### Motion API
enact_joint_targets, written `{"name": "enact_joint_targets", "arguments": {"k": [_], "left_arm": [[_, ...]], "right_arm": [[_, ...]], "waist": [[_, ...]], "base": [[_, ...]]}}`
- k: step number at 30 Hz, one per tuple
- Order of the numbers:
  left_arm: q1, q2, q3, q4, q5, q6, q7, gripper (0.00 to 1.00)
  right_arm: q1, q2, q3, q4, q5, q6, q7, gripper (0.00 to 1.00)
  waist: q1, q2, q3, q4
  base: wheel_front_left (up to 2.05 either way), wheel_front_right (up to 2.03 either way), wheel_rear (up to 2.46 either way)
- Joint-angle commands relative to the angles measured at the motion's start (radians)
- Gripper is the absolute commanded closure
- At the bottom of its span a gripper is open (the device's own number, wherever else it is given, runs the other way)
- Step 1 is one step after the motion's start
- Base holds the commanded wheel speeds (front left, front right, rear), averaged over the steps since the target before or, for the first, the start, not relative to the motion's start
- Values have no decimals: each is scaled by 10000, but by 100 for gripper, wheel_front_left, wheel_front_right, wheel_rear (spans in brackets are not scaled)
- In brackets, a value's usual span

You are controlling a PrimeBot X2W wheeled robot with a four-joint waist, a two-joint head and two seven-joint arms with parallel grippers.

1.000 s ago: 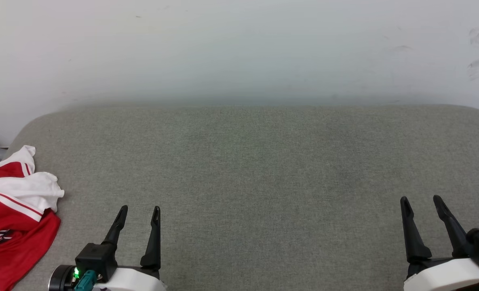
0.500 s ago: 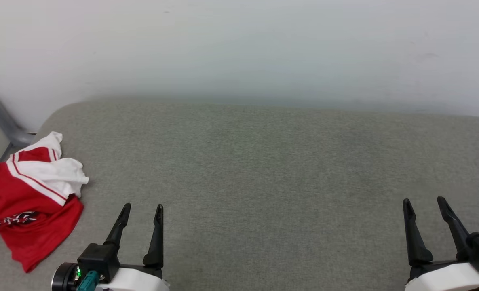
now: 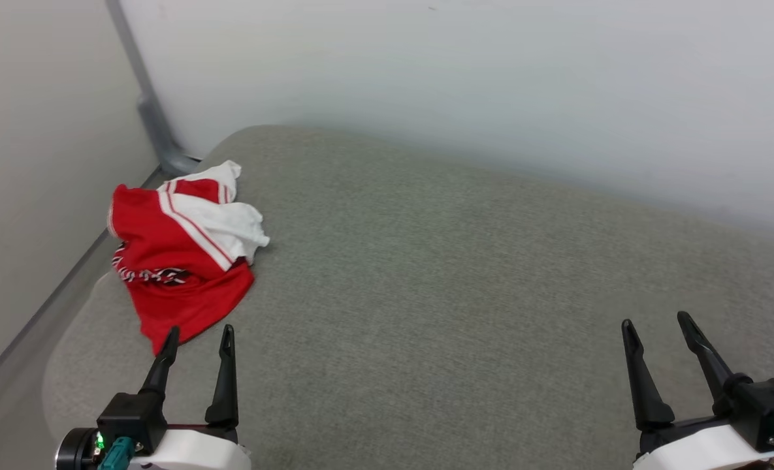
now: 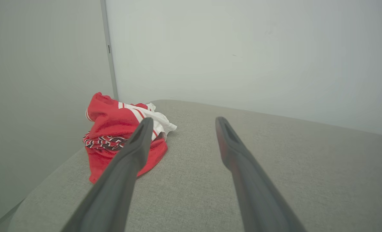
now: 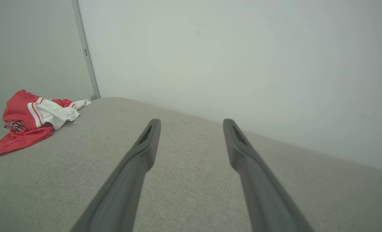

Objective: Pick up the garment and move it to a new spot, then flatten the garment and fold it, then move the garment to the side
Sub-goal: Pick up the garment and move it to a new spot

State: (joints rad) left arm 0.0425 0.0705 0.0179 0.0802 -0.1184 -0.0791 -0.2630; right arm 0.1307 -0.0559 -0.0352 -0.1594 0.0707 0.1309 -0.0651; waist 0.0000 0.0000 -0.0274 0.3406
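The garment (image 3: 181,254), a red jersey with white sleeves and striped trim, lies crumpled near the far left corner of the grey padded surface (image 3: 439,281). It also lies ahead and left in the left wrist view (image 4: 113,135) and at the far left in the right wrist view (image 5: 33,122). My left gripper (image 3: 198,334) is open just short of the garment's near red hem, touching nothing. Over bare padding at the lower right, my right gripper (image 3: 654,323) is open and empty. Both wrist views show spread fingers, left (image 4: 184,120) and right (image 5: 191,120).
A pale wall (image 3: 458,85) runs behind the surface. A second wall (image 3: 34,163) stands on the left, with a grey upright strip (image 3: 148,111) in the corner. The surface's rounded left edge (image 3: 57,365) drops off close beside the left gripper.
The whole head view has swung to the left, so the garment and the corner wall now sit further into the picture. Both grippers stay open; the garment itself lies as before.
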Motion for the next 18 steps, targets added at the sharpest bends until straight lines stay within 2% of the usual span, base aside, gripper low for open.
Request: {"name": "enact_joint_targets", "arguments": {"k": [1,6,18], "left_arm": [[-27,-9,139,-3,29,-43,-26,0],[54,-7,439,-37,67,-52,-26,0],[535,-132,1148,-793,-23,151,-26,0]], "right_arm": [[-63,6,77,-61,-5,-3,-18,0],[-157,13,269,-130,-27,-3,-9,0],[-1096,-442,1024,288,185,-5,49,0]], "waist": [[0,0,13,884],[0,0,59,1695],[0,0,454,1934]], "base": [[0,0,0],[0,0,0],[0,0,0]]}}
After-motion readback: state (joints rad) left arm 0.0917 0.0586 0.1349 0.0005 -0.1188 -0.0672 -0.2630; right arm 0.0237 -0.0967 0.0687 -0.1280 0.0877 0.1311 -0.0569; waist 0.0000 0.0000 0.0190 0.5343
